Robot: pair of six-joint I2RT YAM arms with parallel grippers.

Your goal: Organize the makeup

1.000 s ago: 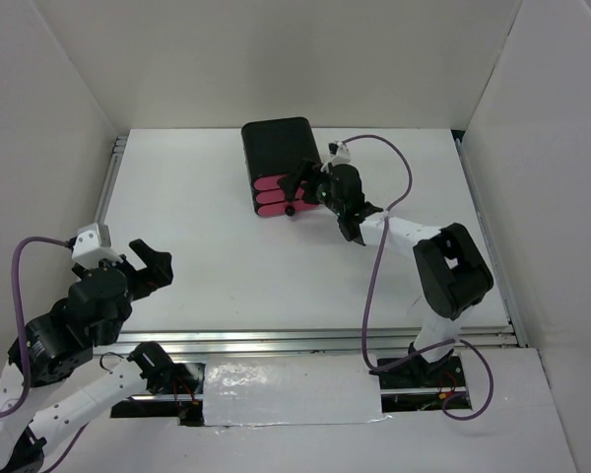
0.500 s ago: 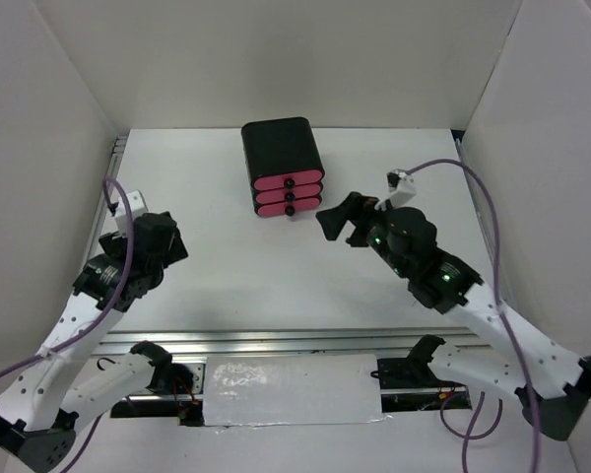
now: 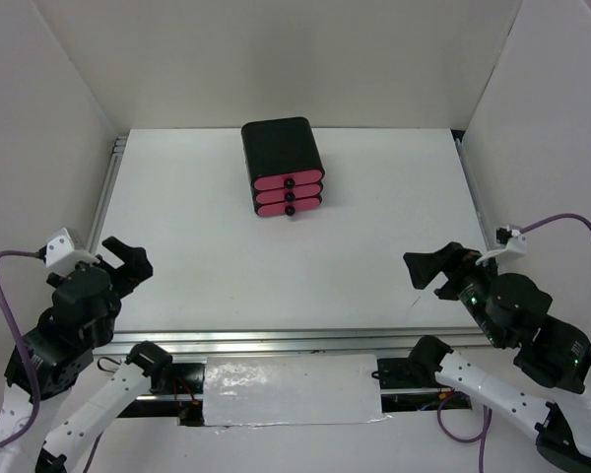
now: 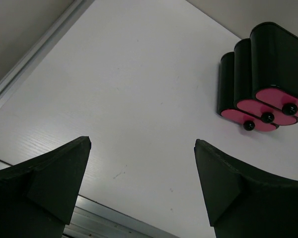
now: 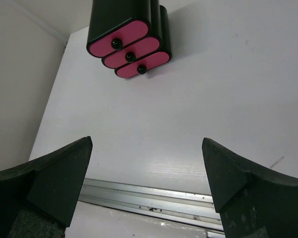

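Note:
No makeup shows in any view; the brushes, compact, tube, bottle, jar and stick are all out of sight. My left gripper is open and empty above the table's near left corner; its wrist view shows bare white table between the jaws. My right gripper is open and empty above the near right part of the table, and in its wrist view it hangs over the front edge.
A black chest with three shut pink drawers stands at the back centre, also in the left wrist view and the right wrist view. An aluminium rail runs along the front edge. White walls enclose the table.
My right gripper has left the chest's drawer fronts and drawn back to the near right. My left arm swung out over the left side, then came back to the near left corner.

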